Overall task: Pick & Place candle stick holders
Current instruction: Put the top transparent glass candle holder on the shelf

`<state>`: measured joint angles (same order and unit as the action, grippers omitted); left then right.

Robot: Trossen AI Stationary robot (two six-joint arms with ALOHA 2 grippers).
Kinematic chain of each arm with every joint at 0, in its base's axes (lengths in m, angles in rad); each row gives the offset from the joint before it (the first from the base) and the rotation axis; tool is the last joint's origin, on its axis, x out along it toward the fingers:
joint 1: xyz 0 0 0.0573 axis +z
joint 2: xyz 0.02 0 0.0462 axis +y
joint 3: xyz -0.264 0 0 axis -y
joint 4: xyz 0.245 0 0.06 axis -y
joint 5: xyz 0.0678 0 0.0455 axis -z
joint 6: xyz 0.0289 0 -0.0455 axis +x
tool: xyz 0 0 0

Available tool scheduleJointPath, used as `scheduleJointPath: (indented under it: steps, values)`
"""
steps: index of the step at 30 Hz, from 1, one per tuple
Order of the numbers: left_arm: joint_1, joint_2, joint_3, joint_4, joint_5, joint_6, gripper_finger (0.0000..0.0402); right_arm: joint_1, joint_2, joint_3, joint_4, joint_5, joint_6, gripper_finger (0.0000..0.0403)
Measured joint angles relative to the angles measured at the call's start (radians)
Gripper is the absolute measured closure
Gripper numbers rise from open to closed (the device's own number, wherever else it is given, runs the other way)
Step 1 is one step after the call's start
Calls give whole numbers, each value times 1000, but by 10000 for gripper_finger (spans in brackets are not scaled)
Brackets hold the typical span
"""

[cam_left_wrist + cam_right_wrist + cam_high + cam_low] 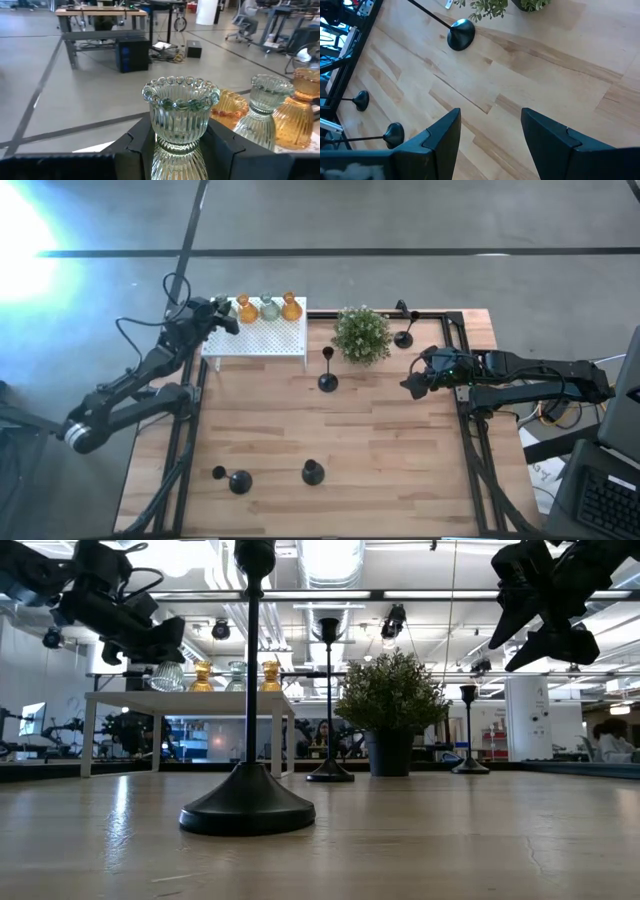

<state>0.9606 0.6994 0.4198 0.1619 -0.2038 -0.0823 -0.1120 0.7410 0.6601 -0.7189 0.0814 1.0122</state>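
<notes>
My left gripper (224, 312) is at the left end of the white perforated box (262, 338), shut on a clear ribbed glass candle holder (180, 112). This holder also shows in the low view (167, 675), at the box's top. Beside it, two amber holders (247, 308) (291, 306) and a clear one (270, 307) stand on the box. Black stemmed holders stand on their round bases mid-table (328, 382), at the back right (404, 338) and near the front edge (240, 482) (313, 472). My right gripper (410, 385) hangs open and empty above the table's right side. My left gripper pinches the clear glass holder between its two fingers at the narrow waist just under the cup (161, 142), one finger (142, 147) on each side. The fingers come slanting down from the table's left. The holder is upright; whether its foot rests on the box I cannot tell.
A bushy green potted plant (361, 333) stands right of the box at the back. A black frame rail (462, 370) runs along the table's right edge under my right arm. Bare wood (400, 450) lies between the middle and the front holders.
</notes>
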Motion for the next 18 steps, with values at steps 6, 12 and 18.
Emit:
scheduleJointPath:
  steps: [6,12,18]
  values:
    - [-34,22,0,-4,-86,1,276,0,0,0,0,0,-2,200]
    - [-115,77,0,-2,-292,-6,276,0,0,0,0,0,-3,200]
    - [-137,118,0,57,-387,-32,276,1,0,0,0,23,-20,200]
